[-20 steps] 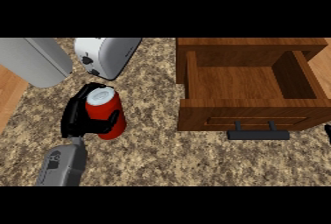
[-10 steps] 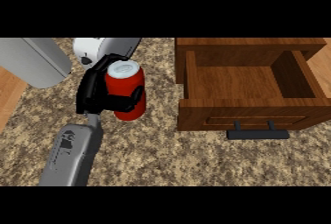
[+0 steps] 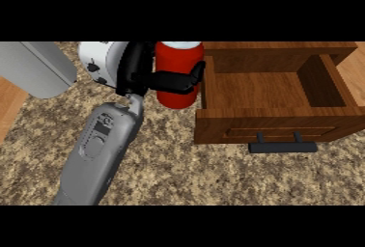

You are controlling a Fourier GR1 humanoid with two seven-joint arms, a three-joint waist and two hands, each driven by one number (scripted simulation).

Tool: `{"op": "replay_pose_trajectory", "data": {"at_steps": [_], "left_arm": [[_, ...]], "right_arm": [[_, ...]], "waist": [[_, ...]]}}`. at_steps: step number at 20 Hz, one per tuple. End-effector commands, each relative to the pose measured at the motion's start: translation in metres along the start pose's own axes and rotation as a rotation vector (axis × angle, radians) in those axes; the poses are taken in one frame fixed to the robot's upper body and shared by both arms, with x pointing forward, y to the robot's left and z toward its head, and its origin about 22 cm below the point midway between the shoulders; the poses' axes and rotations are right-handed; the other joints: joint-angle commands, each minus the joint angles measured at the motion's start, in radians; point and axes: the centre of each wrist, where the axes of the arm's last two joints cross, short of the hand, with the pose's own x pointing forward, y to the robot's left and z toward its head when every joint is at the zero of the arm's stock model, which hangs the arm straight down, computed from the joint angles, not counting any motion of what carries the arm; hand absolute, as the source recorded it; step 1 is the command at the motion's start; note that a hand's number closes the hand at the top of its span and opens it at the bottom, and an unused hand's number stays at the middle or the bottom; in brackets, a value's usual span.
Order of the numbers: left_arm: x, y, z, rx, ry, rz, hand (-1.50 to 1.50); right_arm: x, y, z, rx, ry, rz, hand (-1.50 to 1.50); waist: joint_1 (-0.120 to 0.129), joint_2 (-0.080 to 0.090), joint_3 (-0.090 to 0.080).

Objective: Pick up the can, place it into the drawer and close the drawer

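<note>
A red can (image 3: 176, 60) with a white top is held upright above the counter, and my left hand (image 3: 145, 77) is shut on it, fingers and thumb wrapped round its middle. It hangs just left of the open wooden drawer (image 3: 267, 91), close to the drawer's left wall. The drawer is pulled out, its inside bare, with a dark handle (image 3: 283, 146) on its front. My grey left forearm (image 3: 103, 149) rises from the lower left. My right hand does not show.
Behind my left hand, at the back of the speckled counter, stands a white toaster-like appliance (image 3: 98, 62). A large grey object (image 3: 35, 67) fills the back left corner. A wooden floor (image 3: 8, 108) shows at the far left.
My left hand has lifted the can off the counter and carried it up and right, from the counter's middle left to just beside the drawer's left wall.
</note>
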Motion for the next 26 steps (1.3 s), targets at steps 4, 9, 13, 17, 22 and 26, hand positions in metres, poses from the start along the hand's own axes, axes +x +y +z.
{"op": "replay_pose_trajectory", "data": {"at_steps": [4, 9, 13, 17, 22, 26], "left_arm": [[0.058, -0.046, -0.03, -0.032, -0.026, -0.022, 1.5], [0.078, -0.066, -0.046, -0.016, -0.015, -0.033, 1.5], [0.072, -0.077, -0.061, -0.021, -0.013, -0.058, 1.5], [0.072, -0.083, -0.072, -0.022, 0.012, -0.058, 1.5], [0.085, -0.097, -0.079, -0.035, 0.01, -0.094, 1.5], [0.064, -0.098, -0.081, -0.021, 0.032, -0.098, 1.5]], "right_arm": [[-0.005, 0.002, -0.004, -0.003, 0.016, 0.006, -1.5], [0.005, 0.005, -0.003, 0.009, 0.008, 0.011, -1.5], [0.004, 0.0, -0.011, -0.002, 0.005, 0.005, -1.5], [0.002, 0.005, 0.008, 0.022, 0.004, -0.004, -1.5], [0.004, 0.009, -0.012, 0.008, 0.017, -0.007, -1.5], [-0.01, 0.005, 0.0, 0.026, 0.008, 0.008, -1.5]], "waist": [[-0.003, 0.001, 0.0], [-0.005, 0.002, 0.0], [-0.012, 0.005, 0.0], [-0.022, 0.005, 0.001], [-0.018, 0.005, 0.0], [-0.036, 0.008, 0.001]]}}
